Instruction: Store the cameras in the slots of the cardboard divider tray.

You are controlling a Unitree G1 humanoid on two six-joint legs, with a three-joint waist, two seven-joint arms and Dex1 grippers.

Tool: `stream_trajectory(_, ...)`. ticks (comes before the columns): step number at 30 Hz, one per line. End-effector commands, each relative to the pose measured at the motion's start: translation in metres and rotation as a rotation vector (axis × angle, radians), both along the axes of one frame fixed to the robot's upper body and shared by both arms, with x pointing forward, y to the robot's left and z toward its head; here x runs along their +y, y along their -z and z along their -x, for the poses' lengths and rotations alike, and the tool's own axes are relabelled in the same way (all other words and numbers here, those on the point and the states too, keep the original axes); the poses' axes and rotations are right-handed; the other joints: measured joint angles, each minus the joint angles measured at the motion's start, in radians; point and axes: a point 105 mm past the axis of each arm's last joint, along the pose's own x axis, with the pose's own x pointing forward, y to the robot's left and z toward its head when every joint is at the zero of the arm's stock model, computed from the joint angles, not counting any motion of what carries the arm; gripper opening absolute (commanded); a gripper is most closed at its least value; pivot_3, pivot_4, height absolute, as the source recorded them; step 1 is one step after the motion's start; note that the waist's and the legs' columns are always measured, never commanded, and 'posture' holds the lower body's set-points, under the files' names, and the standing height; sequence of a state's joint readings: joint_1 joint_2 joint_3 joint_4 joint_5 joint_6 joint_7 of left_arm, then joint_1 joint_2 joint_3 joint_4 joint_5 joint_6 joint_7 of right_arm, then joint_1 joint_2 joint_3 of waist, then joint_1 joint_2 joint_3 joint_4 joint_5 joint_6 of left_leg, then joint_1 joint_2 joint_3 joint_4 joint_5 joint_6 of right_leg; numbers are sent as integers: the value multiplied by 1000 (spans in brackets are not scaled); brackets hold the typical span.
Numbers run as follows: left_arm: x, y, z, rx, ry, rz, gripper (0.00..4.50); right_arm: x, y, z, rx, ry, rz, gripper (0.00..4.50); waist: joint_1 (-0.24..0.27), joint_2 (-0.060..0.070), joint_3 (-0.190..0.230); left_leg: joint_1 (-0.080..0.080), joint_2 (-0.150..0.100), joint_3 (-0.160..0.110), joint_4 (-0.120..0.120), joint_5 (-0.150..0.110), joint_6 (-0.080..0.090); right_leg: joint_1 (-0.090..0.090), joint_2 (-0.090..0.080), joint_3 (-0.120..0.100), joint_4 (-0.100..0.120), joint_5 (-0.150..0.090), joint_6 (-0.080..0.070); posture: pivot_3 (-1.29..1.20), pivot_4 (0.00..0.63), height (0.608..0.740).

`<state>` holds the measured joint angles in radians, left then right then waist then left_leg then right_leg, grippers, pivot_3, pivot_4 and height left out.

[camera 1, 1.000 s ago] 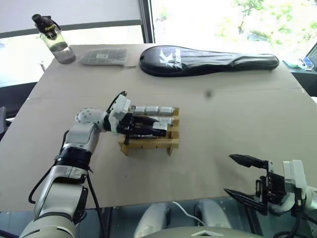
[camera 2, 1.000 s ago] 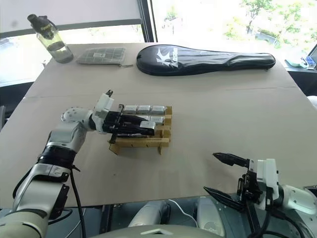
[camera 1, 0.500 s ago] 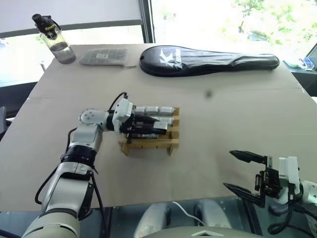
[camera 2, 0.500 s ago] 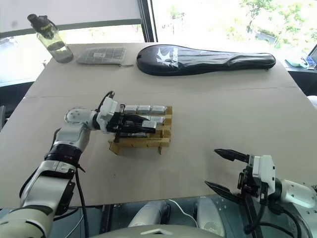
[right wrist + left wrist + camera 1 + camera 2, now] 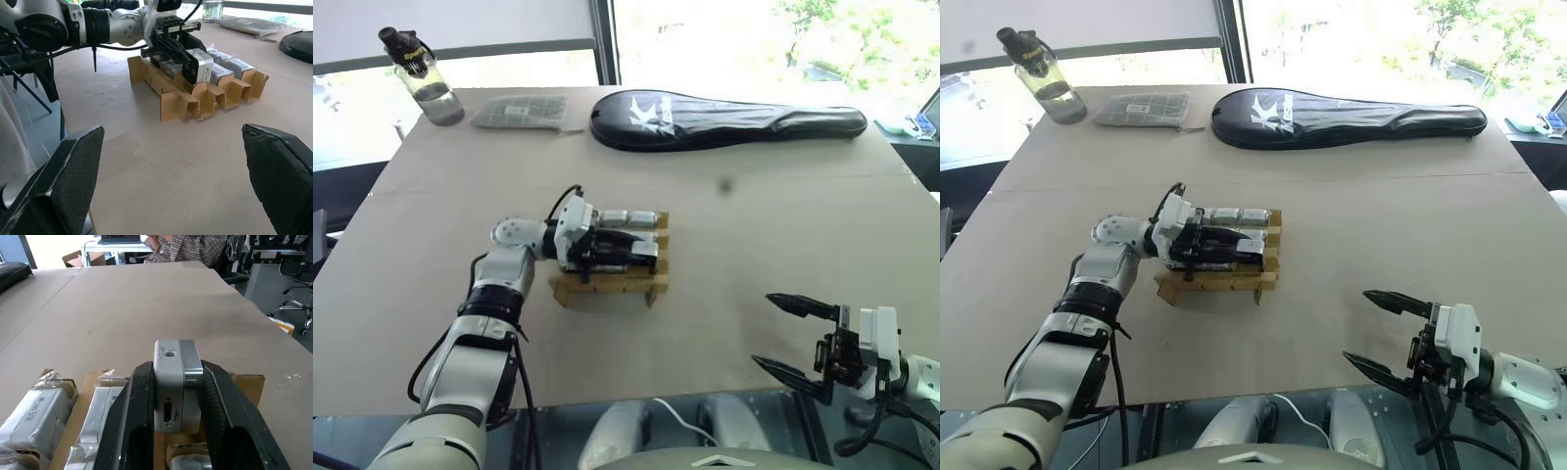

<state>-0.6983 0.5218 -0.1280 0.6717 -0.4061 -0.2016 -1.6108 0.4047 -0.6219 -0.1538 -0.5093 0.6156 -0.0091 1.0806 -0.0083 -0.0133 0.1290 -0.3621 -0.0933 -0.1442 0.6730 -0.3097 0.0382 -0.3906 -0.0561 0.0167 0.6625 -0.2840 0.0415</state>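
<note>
White K logo legible on black racket case (image 5: 724, 118); left gripper (image 5: 177, 396) jaws clamped on camera (image 5: 176, 382) over cardboard divider tray (image 5: 607, 286); right gripper (image 5: 790, 335) jaws apart

Silver-grey jointed arms, black cables, white wrists, black jaws

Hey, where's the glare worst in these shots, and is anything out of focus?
Eye views: the windows behind the table are blown out white. Right wrist view: the right gripper fingers loom soft. Left wrist view: the held camera is sharp.

bare table (image 5: 783, 235) right of tray (image 5: 607, 286)
</note>
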Motion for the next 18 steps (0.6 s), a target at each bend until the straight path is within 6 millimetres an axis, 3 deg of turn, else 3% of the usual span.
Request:
stream_trajectory(1,4,-1,-1,32,-3,-24,716,0,-7,0,-38,13,-8,4500,-1,0,0,0,0,0,0,0,0,0,0,0,0,0,0,0,150,740)
stream_trajectory(18,4,4,9,71,13,-42,716,-1,-4,-4,-47,17,-2,4500,-3,0,0,0,0,0,0,0,0,0,0,0,0,0,0,0,150,740)
